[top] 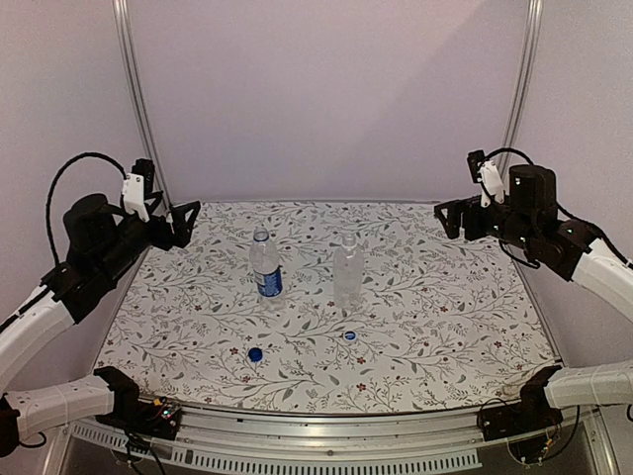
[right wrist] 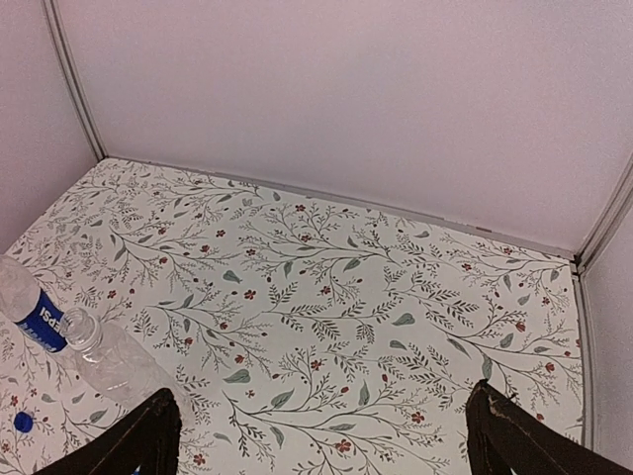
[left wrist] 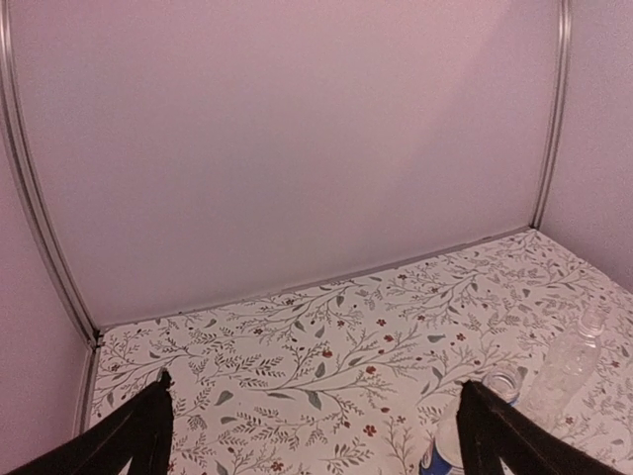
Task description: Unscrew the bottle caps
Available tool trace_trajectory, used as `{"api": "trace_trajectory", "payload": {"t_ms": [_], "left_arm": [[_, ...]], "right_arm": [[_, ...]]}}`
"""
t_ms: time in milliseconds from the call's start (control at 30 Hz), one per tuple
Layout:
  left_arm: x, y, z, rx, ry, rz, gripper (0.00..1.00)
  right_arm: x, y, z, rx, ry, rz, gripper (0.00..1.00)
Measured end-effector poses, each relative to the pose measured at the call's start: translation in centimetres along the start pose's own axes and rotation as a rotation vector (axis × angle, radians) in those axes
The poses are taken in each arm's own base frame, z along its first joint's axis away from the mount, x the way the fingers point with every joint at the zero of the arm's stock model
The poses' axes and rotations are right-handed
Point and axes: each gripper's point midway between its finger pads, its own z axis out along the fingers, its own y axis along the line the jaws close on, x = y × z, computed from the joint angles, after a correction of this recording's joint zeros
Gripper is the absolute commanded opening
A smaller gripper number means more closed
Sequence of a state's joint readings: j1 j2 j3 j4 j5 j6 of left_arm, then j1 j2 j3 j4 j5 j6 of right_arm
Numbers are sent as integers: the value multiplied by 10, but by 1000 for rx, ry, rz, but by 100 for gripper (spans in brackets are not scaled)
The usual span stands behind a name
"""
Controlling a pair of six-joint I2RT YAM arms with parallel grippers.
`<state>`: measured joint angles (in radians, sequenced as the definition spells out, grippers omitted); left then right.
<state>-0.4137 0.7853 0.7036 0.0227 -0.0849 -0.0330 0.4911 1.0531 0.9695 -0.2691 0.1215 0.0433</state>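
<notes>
Two clear bottles stand upright mid-table with open necks: one with a blue label band (top: 265, 265) on the left and a plain one (top: 347, 269) to its right. A solid blue cap (top: 255, 353) lies on the cloth in front of the labelled bottle. A whitish-blue cap (top: 349, 335) lies in front of the plain bottle. My left gripper (top: 188, 224) hangs open above the table's far left corner, empty. My right gripper (top: 447, 220) hangs open over the far right, empty. In the right wrist view the plain bottle (right wrist: 114, 361), the labelled bottle (right wrist: 30, 309) and the blue cap (right wrist: 22, 422) sit at the lower left.
A floral cloth (top: 435, 317) covers the table. Pale walls with metal corner posts (top: 138, 99) close the back and sides. An aluminium rail (top: 326, 435) runs along the near edge between the arm bases.
</notes>
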Motion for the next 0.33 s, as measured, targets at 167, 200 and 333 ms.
{"api": "trace_trajectory", "payload": {"t_ms": [167,200,333], "left_arm": [[0,-1,0,4,-1,0,100],[0,-1,0,4,-2,0,100],[0,-1,0,7,-2,0,100]], "right_arm": [[-1,0,-1,-1,-3,0,99],[-1,0,-1,-1,-4,0,99],[-1,0,-1,-1,-3,0,99]]}}
